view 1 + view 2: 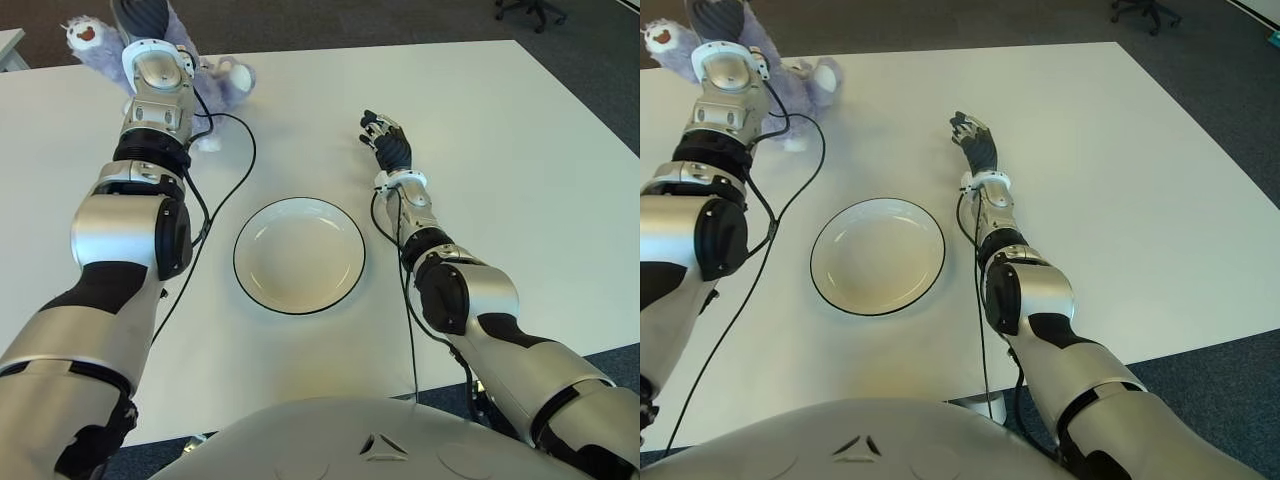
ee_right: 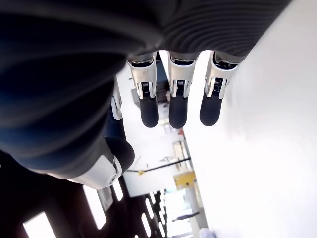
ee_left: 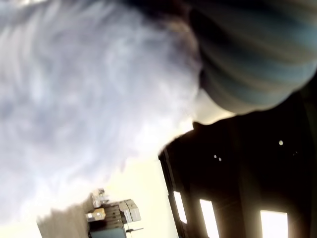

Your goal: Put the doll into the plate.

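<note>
Left hand [image 1: 140,22] grips doll [image 1: 215,75] (far from plate [image 1: 299,254]).

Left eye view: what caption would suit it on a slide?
Left robot hand at the purple doll; empty plate waits, right robot hand idle beside it.

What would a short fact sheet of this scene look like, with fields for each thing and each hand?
doll: purple plush, far left part of the white table
plate: white, dark rim, empty, near the robot, apart from the doll
left hand: stretched out to the doll; its wrist view is filled with fur; grasp unclear
right hand: fingers relaxed, holding nothing, right of the plate
</note>
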Robot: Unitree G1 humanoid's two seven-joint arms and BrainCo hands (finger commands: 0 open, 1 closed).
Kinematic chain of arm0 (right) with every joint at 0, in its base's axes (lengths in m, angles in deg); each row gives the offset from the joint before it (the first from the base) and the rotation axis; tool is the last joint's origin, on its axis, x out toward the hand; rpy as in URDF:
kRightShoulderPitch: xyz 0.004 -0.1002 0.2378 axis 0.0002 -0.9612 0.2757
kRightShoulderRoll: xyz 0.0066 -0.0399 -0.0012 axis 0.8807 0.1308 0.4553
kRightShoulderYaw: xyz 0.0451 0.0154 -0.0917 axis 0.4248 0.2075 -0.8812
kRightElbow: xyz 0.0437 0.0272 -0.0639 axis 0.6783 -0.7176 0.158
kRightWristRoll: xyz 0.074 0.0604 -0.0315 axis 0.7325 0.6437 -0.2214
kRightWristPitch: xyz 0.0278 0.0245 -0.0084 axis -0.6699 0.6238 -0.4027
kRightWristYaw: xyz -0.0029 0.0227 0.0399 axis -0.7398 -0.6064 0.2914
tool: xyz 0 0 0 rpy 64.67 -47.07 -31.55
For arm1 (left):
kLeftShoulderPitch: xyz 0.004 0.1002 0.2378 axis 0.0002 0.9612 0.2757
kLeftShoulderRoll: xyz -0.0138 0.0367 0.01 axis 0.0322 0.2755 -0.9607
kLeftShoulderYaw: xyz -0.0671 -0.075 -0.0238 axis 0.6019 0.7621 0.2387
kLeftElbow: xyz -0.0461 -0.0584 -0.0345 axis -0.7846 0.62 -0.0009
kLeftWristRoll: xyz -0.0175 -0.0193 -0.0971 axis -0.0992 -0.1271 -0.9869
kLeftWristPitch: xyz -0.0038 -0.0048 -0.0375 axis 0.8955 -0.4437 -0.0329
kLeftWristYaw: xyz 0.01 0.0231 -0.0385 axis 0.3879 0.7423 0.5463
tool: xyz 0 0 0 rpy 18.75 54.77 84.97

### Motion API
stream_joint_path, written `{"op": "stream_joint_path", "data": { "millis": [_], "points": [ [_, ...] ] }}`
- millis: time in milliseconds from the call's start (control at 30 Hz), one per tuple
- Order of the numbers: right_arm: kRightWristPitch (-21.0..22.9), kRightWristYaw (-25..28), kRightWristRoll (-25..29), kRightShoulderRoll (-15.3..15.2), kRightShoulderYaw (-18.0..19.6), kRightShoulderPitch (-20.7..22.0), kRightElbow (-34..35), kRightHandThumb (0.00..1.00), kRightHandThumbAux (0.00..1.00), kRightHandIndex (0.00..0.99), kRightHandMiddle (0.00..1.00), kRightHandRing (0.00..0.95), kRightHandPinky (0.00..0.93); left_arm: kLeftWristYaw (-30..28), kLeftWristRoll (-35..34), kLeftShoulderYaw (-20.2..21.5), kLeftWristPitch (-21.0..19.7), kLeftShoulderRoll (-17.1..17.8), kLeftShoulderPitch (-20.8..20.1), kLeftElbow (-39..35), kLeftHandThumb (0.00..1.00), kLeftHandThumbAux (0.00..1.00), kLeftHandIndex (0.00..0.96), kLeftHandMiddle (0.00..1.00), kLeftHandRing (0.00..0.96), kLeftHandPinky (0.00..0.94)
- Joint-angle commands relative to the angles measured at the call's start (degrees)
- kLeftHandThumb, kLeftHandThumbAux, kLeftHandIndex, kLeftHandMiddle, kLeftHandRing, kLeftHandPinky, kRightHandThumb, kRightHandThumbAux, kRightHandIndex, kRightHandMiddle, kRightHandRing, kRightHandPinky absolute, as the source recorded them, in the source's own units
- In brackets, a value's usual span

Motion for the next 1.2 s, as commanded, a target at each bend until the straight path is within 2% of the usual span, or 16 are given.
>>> {"op": "stream_joint_path", "data": {
  "millis": [33, 300, 533, 767, 1067, 1200],
  "points": [
    [0.3, -0.4, -0.3, 0.3, -0.5, -2.4, -0.8, 0.699, 0.731, 0.399, 0.141, 0.119, 0.154, -1.1, 1.0, -0.9, 0.4, 0.7, -0.8, 1.0, 0.703, 0.710, 0.440, 0.842, 0.846, 0.816],
    [1.1, 0.0, 1.4, 0.9, 0.9, -2.0, -1.2, 0.703, 0.728, 0.401, 0.147, 0.123, 0.172, -0.4, 1.4, -1.9, 1.2, 0.4, -1.7, 1.1, 0.704, 0.708, 0.440, 0.842, 0.845, 0.829],
    [2.4, 0.1, 1.6, 1.0, 1.1, -2.1, -1.6, 0.705, 0.728, 0.400, 0.147, 0.127, 0.165, 1.4, 4.2, -4.3, -0.7, 0.2, -2.8, 1.3, 0.703, 0.709, 0.440, 0.851, 0.858, 0.848],
    [3.2, -0.4, 0.5, 0.7, 0.2, -2.3, -1.9, 0.704, 0.729, 0.400, 0.144, 0.123, 0.159, 0.4, 4.4, -4.6, -0.8, -0.3, -3.1, 1.4, 0.700, 0.710, 0.439, 0.839, 0.845, 0.808],
    [3.4, -0.4, -0.4, 0.5, -0.3, -2.7, -2.1, 0.705, 0.732, 0.399, 0.145, 0.129, 0.166, -0.2, 4.4, -4.7, 0.1, -1.4, -3.5, 1.1, 0.701, 0.710, 0.439, 0.840, 0.850, 0.845],
    [3.0, -0.1, -0.4, 0.5, -0.2, -2.7, -2.0, 0.701, 0.733, 0.398, 0.147, 0.134, 0.156, -0.7, 5.1, -5.5, 1.2, -1.6, -3.7, 1.4, 0.701, 0.711, 0.439, 0.844, 0.851, 0.830]
  ]
}}
